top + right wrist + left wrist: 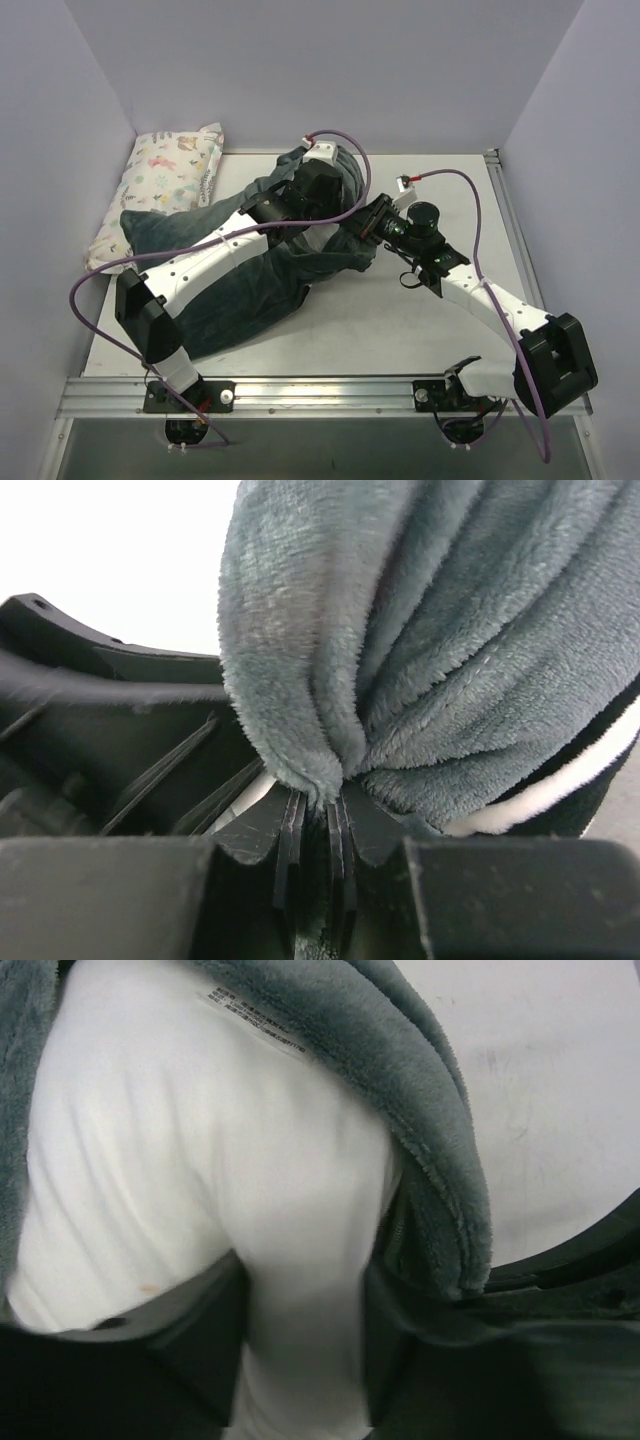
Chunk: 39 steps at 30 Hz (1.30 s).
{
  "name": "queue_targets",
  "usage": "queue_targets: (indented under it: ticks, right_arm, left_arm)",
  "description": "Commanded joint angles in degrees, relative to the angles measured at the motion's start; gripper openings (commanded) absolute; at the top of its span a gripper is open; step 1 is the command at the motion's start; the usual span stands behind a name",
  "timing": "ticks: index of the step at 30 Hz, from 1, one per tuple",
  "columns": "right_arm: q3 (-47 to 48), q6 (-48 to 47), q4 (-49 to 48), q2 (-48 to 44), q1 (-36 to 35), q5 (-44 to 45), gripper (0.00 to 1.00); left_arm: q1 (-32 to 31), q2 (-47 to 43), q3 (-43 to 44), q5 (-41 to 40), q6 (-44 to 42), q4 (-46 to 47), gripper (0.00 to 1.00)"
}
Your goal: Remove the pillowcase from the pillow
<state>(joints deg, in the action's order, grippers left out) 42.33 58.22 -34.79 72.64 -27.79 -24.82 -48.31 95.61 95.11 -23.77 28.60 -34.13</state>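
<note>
The dark grey-green plush pillowcase (pixel 250 290) lies across the table from the near left to the middle back. My left gripper (pixel 300 192) reaches into its open end and is closing on the white pillow (pixel 200 1160), whose fabric bulges between the two fingers (pixel 190 1330). The pillowcase rim (pixel 420 1090) curls round the pillow there. My right gripper (pixel 362 226) is shut on a bunched fold of the pillowcase (pixel 400 650), pinched between its fingertips (pixel 290 830). In the top view the pillow is mostly hidden by the pillowcase and the arms.
A small pillow with a pastel animal print (pixel 165 180) lies against the left wall at the back. Purple cables (pixel 470 200) loop over both arms. A metal rail (pixel 520 240) runs along the table's right edge.
</note>
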Motion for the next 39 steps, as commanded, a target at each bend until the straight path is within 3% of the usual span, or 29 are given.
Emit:
queue_targets:
  ticks: [1, 4, 7, 13, 18, 23, 26, 29, 33, 37, 38, 39]
  right_arm:
    - [4.25, -1.09, -3.01, -3.21, -3.5, -7.53, 0.0]
    - [5.05, -3.63, 1.98, -4.17, -3.59, -6.65, 0.0]
    - [5.31, -8.19, 11.61, -6.1, -3.5, -4.02, 0.0]
    - [3.82, -18.66, 34.49, -11.99, -3.06, 11.71, 0.12]
    - [-3.02, -18.93, 38.3, -15.77, 0.53, 15.32, 0.13]
    - [-7.43, -19.19, 38.83, -17.01, 4.15, 15.06, 0.05]
    - [-8.75, -19.46, 37.95, -14.99, 4.41, 16.64, 0.01]
    - [-7.18, -19.37, 36.45, -10.43, 4.85, 17.69, 0.0]
    - [-0.24, -20.15, 36.54, -1.3, 6.34, 18.06, 0.0]
    - [6.27, -22.44, 36.63, 2.94, 7.58, 15.51, 0.2]
    - [7.15, -22.97, 36.54, 2.94, 7.58, 14.81, 0.33]
    - [8.11, -23.32, 36.54, 2.42, 7.23, 14.1, 0.39]
  left_arm:
    - [1.55, 2.64, 3.15, -0.32, -0.74, -0.23, 0.43]
    - [2.17, 3.7, 3.94, 0.74, -0.74, -0.67, 0.0]
    - [2.08, 2.04, 3.59, -0.4, -0.04, -0.59, 0.0]
    - [2.87, -4.29, 1.57, -4.97, 0.23, 0.2, 0.0]
    - [4.02, -9.04, 1.48, -5.94, 0.23, 0.55, 0.0]
    - [5.86, -12.55, 1.92, -4.71, 0.67, 0.47, 0.0]
    - [6.57, -14.04, 2.71, -1.99, 1.02, 1.26, 0.0]
    - [6.39, -15.27, 2.71, 6.08, 2.42, 1.08, 0.0]
    - [1.22, -20.8, -6.91, 12.07, 4.71, 1.87, 0.0]
    - [-5.28, -29.06, -23.19, 12.08, 8.92, 6.08, 0.0]
    - [-5.99, -31.95, -25.83, 11.73, 10.84, 7.22, 0.0]
    - [-6.35, -33.2, -28.64, 11.55, 11.47, 8.37, 0.0]
